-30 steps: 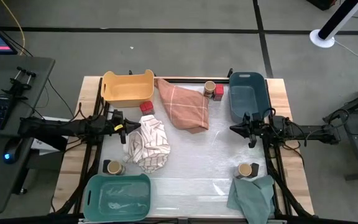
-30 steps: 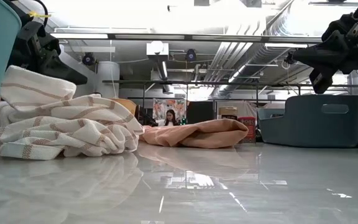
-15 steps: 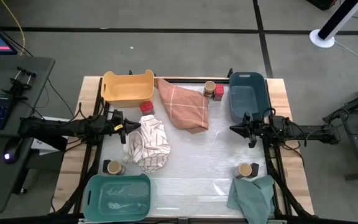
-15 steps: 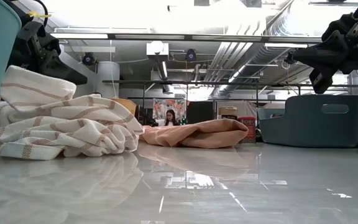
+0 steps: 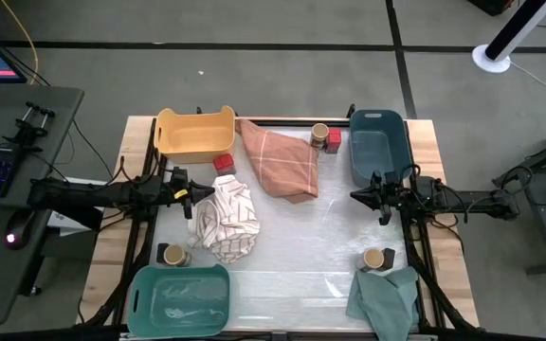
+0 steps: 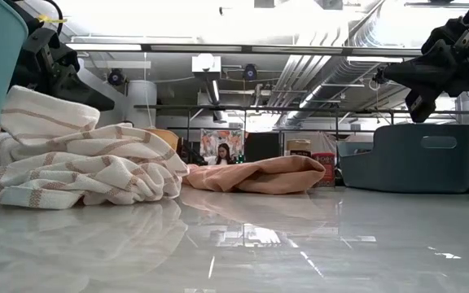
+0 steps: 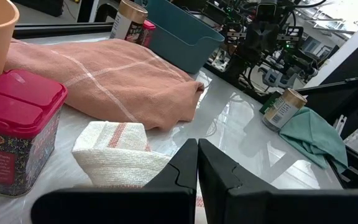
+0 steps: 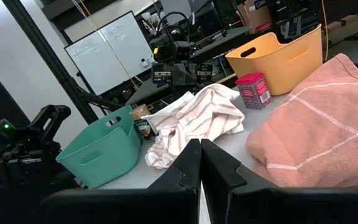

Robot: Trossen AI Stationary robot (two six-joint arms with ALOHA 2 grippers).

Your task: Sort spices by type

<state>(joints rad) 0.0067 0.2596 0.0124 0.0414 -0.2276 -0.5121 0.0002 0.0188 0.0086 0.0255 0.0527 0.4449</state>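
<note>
**Both arms parked, spices unsorted**

Nothing has shifted over the last second: every container and cloth sits where it did, so the sort has not begun.

Nearest the front edge of the bench, a teal bin holds the left corner and a green cloth the right. A tan-topped jar stands just behind the teal bin, and a second tan-topped jar stands touching the green cloth's far edge.

At mid-bench come the arms. The left gripper hangs low over the striped cloth, its fingers pressed together on nothing, the arm stretched in flat from the left side. The right gripper mirrors it from the right, fingers likewise closed and empty, raised above bare bench beside the blue bin. Neither one touches a spice.

Farther back, a red-topped tin sits between the striped cloth and the yellow bin. An orange cloth sprawls across the far middle. At its far right, a third tan-topped jar and a small red-topped container stand side by side, just beside the blue bin.

By the look of it, the red tin is the left arm's easiest first pick.
</note>
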